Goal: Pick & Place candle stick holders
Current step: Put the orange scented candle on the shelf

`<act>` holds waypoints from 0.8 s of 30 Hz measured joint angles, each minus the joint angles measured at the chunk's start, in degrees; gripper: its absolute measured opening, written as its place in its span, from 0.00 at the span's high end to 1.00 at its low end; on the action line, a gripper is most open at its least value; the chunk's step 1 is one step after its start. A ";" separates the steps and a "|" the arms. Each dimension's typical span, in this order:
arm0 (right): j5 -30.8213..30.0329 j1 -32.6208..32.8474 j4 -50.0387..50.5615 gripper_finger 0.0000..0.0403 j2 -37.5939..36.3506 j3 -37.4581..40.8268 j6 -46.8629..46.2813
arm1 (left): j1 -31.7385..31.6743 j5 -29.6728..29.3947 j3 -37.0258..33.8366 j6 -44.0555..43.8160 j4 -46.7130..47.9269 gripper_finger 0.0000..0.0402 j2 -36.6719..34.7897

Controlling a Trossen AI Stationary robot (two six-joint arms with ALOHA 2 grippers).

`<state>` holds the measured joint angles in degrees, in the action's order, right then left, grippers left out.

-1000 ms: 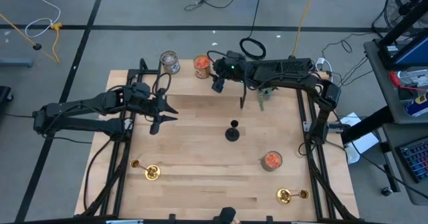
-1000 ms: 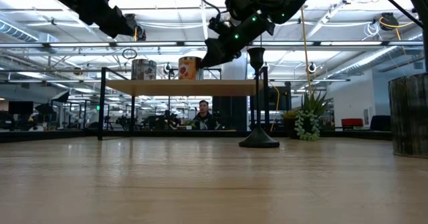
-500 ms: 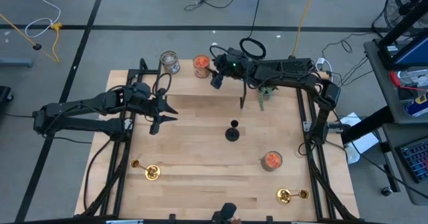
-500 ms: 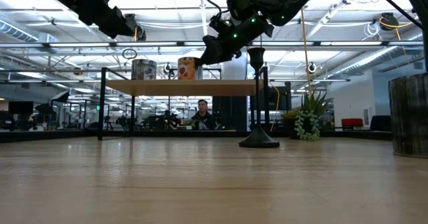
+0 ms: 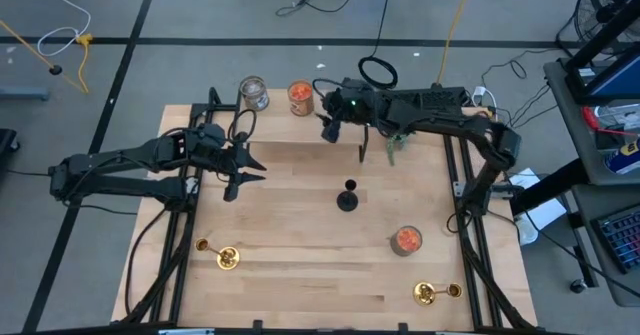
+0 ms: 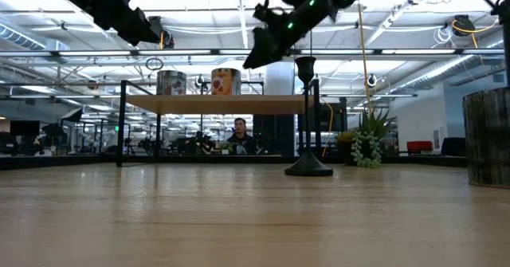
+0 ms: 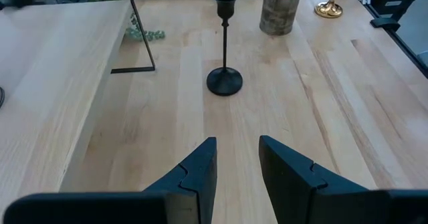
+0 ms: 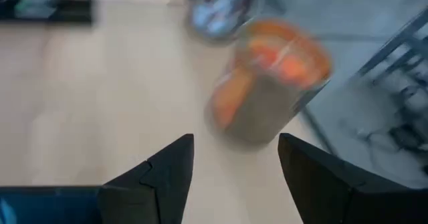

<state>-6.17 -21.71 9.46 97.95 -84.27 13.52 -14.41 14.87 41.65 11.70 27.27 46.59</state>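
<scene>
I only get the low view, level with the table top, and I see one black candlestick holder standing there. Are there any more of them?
Observer: Yes, the high view shows two more near the table's front edge: a gold holder on the left arm's side and a gold holder on the right arm's side.
Operator: What is the arm above the black one aimed at?
Observer: The right gripper is open, facing an orange-filled jar.
Operator: And the other arm?
Observer: The left gripper is open and empty, facing the black holder.

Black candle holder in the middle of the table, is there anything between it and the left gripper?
Nothing visible. The left wrist view shows bare wood between the open left gripper and the upright black candle holder. The orange-filled jar sits beyond and to one side, and the right gripper hovers near the back jars.
</scene>
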 joint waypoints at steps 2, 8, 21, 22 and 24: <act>-0.04 2.84 5.64 0.47 -2.60 0.02 -0.71 | -0.02 0.00 0.00 0.00 -0.02 0.71 0.00; 0.46 14.03 26.41 0.47 -9.79 0.02 -2.01 | 0.00 0.00 0.00 0.00 0.00 0.71 0.01; 0.02 37.59 53.90 0.47 -13.44 0.09 -39.64 | 0.00 0.00 0.00 0.01 -0.02 0.71 0.00; -0.72 38.59 54.62 0.47 -13.44 0.20 -41.95 | 0.00 0.00 0.00 0.02 -0.02 0.71 0.00; -2.96 40.12 55.61 0.47 -13.46 1.09 -45.65 | 0.00 0.00 0.00 0.02 -0.02 0.71 0.00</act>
<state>-9.14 18.42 65.07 84.49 -83.18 -32.12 -14.41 14.87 41.65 11.73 27.25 46.59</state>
